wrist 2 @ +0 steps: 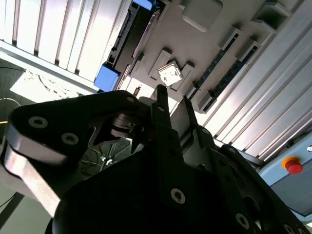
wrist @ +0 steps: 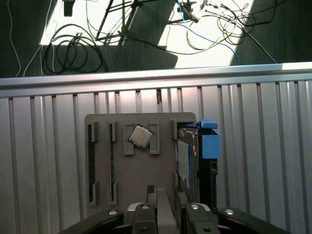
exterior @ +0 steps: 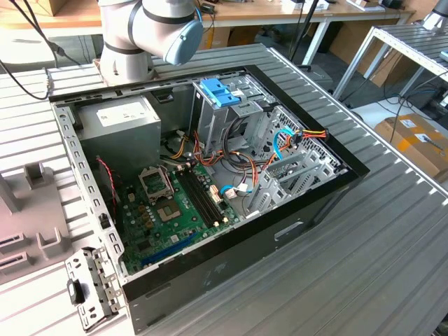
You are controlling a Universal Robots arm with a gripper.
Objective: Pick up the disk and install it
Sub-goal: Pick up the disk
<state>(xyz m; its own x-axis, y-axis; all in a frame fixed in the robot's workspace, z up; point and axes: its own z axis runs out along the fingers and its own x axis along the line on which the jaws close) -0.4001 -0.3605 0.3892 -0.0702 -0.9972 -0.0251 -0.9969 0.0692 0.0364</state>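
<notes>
**Disk parked in holder tray; pincer nearly closed above it**

Item 1. We list the disk [wrist: 195, 161], dark with a white-and-blue label and a light blue frame. It stands on edge in the end slot of the grey holder tray [wrist: 141, 175]. In the second wrist view the disk [wrist 2: 127, 39] runs along that same end of the tray.

Item 2. The tray rests on the slatted metal table [wrist: 39, 161]. A square chip [wrist: 140, 136] sits skewed near the tray's middle, close to the disk but not touching it.

Item 3. The gripper [wrist: 168, 207] hangs over the tray. In the second wrist view we see its fingers [wrist 2: 161, 105] nearly closed, with just a narrow gap between them. They clasp nothing and stand clear of the disk.

Item 4. In the exterior view the open computer case [exterior: 231, 259] lies on the table, with the tray at the exterior view's left of it. Inside are the motherboard [exterior: 178, 206], the power supply [exterior: 119, 122] and the drive cage [exterior: 234, 119], which is topped by a blue latch piece [exterior: 219, 91]. The arm [exterior: 150, 28] rises beyond the case.
</notes>
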